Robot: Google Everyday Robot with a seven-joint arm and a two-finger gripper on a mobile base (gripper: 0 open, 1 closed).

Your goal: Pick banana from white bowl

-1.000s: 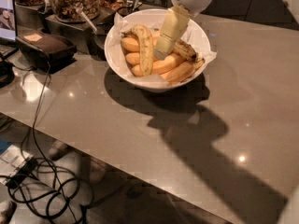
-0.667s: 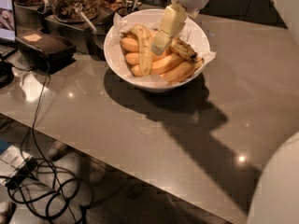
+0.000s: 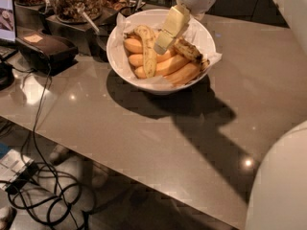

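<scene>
A: What has changed since a moment ago?
B: Little. The gripper (image 3: pixel 161 46) hangs much where it was, above the fruit in the white bowl (image 3: pixel 111 56), and the bowl has not shifted on the table (image 3: pixel 144 133).
A: Is it pinching anything?
B: No, nothing.
A: And the bowl's contents?
B: Crinkled paper (image 3: pixel 213 57), smooth orange bananas (image 3: pixel 169 66), a curved lighter-speckled banana (image 3: pixel 149 56), and the banana (image 3: pixel 188 50) — heavily speckled — lying just beside the gripper's tip, toward the right rim.

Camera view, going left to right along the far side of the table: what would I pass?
Laptop screen → jar of nuts → left rim of the white bowl → gripper, lowered over the fruit in the bowl → banana, heavily brown-speckled.
</scene>
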